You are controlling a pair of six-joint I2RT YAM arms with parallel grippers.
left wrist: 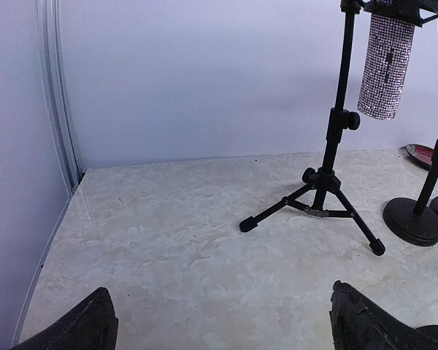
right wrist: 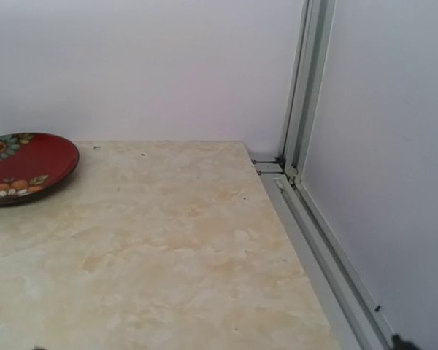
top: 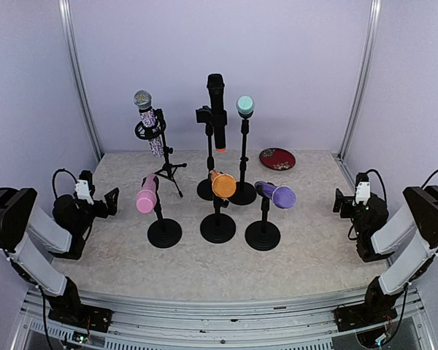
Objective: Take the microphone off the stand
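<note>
Both the left gripper point(top: 113, 198) and right gripper point(top: 338, 200) gape empty over a marbled table point(top: 204, 270) with lilac walls point(top: 292, 58).

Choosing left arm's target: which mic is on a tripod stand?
The glittery silver mic, back left. Its stand has splayed legs; the other five have round bases.

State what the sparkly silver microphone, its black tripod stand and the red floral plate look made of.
Sparkly silver microphone: body seemingly covered in rhinestones, glittering dot grid. Black tripod stand: likely matte painted metal, slim tubes. Red floral plate: glossy, perhaps lacquer or glazed ceramic.
</note>
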